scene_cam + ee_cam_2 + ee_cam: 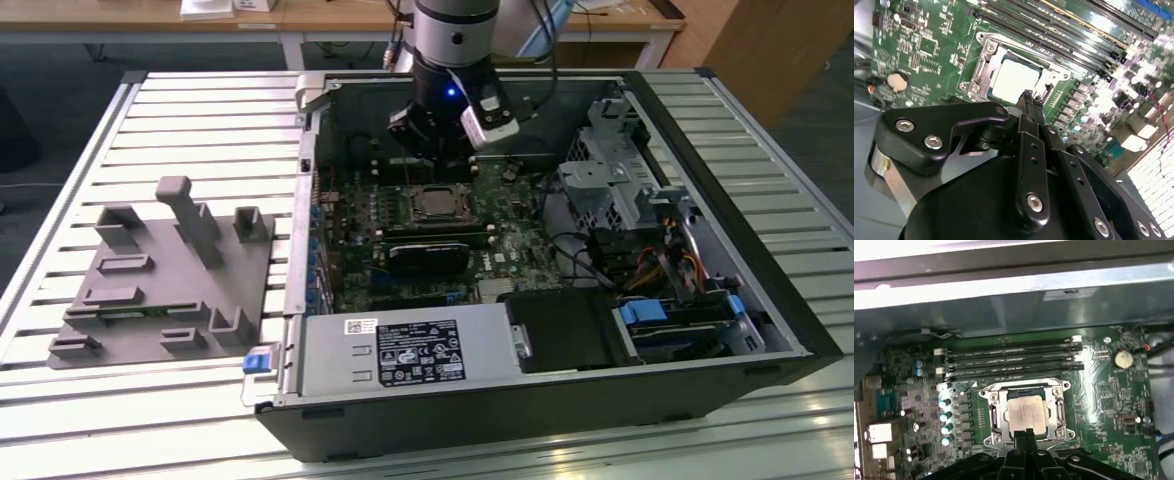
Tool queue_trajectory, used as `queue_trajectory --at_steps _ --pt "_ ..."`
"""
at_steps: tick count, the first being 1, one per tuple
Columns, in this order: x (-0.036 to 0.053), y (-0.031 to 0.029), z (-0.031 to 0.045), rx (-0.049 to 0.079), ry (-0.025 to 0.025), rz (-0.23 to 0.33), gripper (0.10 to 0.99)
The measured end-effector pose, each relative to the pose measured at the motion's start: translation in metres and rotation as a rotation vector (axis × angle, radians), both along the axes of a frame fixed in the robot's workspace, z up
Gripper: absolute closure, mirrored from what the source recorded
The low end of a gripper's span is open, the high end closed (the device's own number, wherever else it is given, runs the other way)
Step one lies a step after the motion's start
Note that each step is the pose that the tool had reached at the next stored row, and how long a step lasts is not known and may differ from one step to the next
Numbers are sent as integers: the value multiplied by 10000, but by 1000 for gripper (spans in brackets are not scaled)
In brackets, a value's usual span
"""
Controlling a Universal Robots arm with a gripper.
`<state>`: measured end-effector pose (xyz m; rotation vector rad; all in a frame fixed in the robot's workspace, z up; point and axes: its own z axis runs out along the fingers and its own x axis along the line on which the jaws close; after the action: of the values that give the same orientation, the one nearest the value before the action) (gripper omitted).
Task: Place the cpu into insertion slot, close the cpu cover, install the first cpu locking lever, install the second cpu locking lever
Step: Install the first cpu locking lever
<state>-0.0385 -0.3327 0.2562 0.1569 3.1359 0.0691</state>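
Long black memory slots [1009, 357] run just beside the socket on the green circuit board [1109, 405]. A grey moulded fixture [160, 280] sits outside the case, on the exterior view's left. The black gripper [1024, 432], fingers pressed together and empty, hovers at the edge of the thin silver cpu cover [1058, 410]. The cover lies flat around the dull silver cpu [1025, 415], which is seated in the insertion slot [1020, 389].

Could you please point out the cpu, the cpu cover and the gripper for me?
cpu [1025, 411]: first wrist view, middle of its silver top.
cpu cover [1056, 410]: first wrist view, one side bar of its frame.
gripper [1026, 432]: first wrist view, between its fingertips.
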Motion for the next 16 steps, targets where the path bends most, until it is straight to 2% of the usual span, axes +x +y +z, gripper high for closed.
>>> queue_trajectory --at_steps 3,8,16 --pt "-37 0 -5 4 -1 165 980" --pt "-208 0 -7 4 -1 171 980" --pt "-367 11 -10 31 -1 170 980"
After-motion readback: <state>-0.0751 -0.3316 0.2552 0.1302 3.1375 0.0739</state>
